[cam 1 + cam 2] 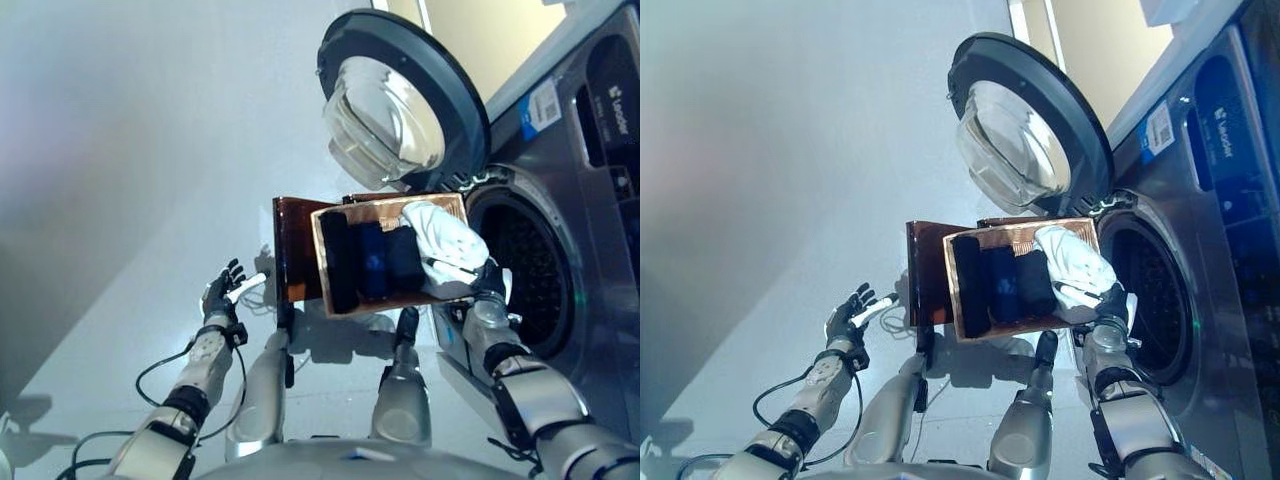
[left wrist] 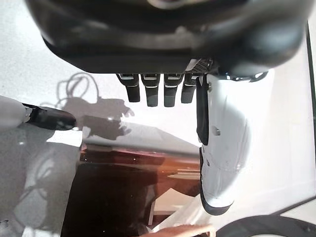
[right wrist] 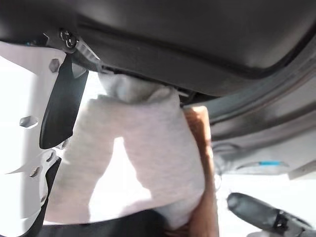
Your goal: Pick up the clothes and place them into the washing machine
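I see the washing machine [image 1: 590, 200] door [image 1: 400, 100] swung wide above a brown basket [image 1: 300, 240]. My right hand [image 1: 487, 282] fingers are open against crumpled white cloth [image 1: 445, 240] at its drum-side end, beside dark clothes [image 1: 372, 262]. Left hand [image 1: 222, 292] hangs relaxed, fingers straight.

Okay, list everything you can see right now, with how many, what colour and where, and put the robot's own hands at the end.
washing machine: one, grey, on the robot's right, drum opening facing the box
door: one, dark rim with clear glass, swung open above the box
box: one, brown, on a glossy brown stand in front of the machine
dark clothes: a few folded pieces, black and dark blue, side by side in the box
white cloth: one, at the box end nearest the drum
floor: pale grey, all around
left hand: one, dark with a white thumb, fingers relaxed, holding nothing, left of the box
right hand: one, dark, open against the white cloth by the drum opening
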